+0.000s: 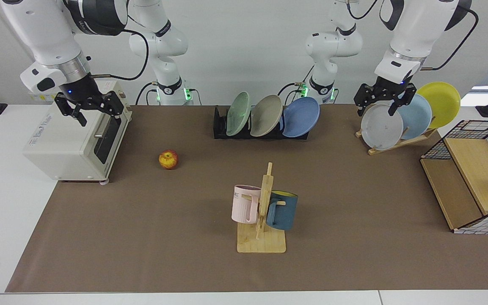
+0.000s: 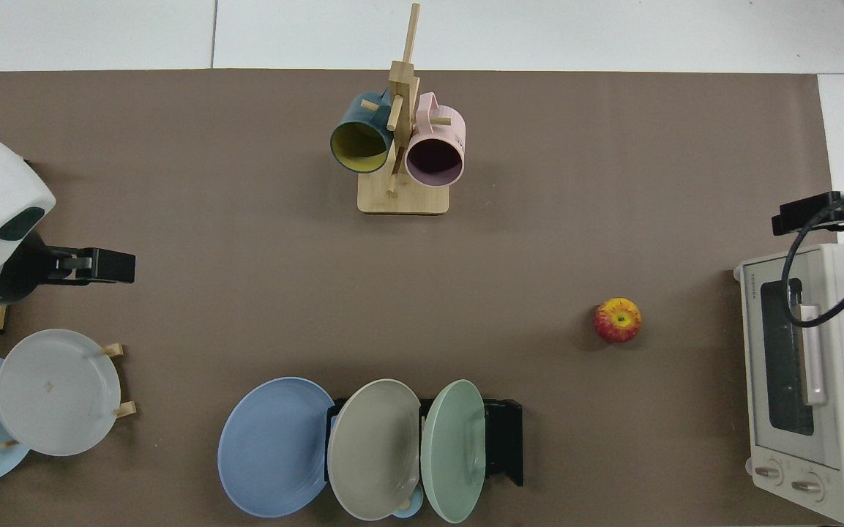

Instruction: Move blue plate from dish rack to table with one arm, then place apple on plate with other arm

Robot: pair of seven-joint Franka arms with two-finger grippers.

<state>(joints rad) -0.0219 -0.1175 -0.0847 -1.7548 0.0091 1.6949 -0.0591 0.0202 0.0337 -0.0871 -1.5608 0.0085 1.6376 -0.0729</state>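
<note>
Farthest from where I stood, a light wooden mug tree (image 1: 262,220) rested on the brown-matted table (image 1: 142,254), a pale pink mug (image 1: 245,203) hanging on one side and a dark teal mug (image 1: 282,210) on the other. Closer in, the small red-and-yellow apple (image 1: 168,159) sat alone on the mat, just beside a cream toaster oven (image 1: 78,135) and well apart from the plates.

Closer still, the low black slotted dish rack (image 1: 222,125) held three plates leaning in a row: a pale green plate (image 1: 238,113), a grey-beige plate (image 1: 266,115) and the round periwinkle-blue plate (image 1: 301,117) at the end, resting in its slot. Off to the side, a slanted wooden plate stand (image 1: 400,142) carried a grey plate (image 1: 381,127), a sky-blue plate (image 1: 415,116) and a yellow plate (image 1: 438,103), next to a black wire basket with wooden shelves (image 1: 472,178).

The left claw (image 1: 381,101) hung over the mat beside the wooden stand, fingers spread and gripping nothing. The right claw (image 1: 91,108) hovered above the toaster oven, likewise parted and empty.
</note>
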